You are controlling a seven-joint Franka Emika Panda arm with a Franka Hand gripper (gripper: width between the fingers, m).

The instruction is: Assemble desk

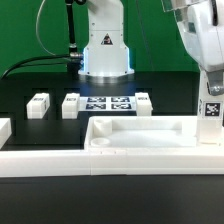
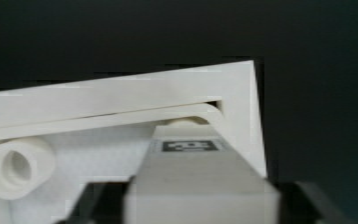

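The desk top (image 1: 150,123), a wide white tray with a raised rim, lies at the front of the black table. My gripper (image 1: 212,92) is over its end at the exterior view's right, shut on a square white leg (image 1: 212,110) with a black-and-white tag. The leg hangs upright, its lower end at the tray's rim. In the wrist view the held leg (image 2: 194,165) runs between my dark fingers (image 2: 114,203) down toward the inside corner of the desk top (image 2: 105,110). A round socket (image 2: 12,166) shows inside the tray. My gripper (image 2: 202,205) hides the leg's upper end.
Three loose white legs (image 1: 38,105) (image 1: 72,105) (image 1: 143,102) lie in a row behind the tray, with the marker board (image 1: 108,105) among them. A long white rail (image 1: 60,165) runs along the front. Another white piece (image 1: 4,128) sits at the left edge. The robot base (image 1: 105,55) stands behind.
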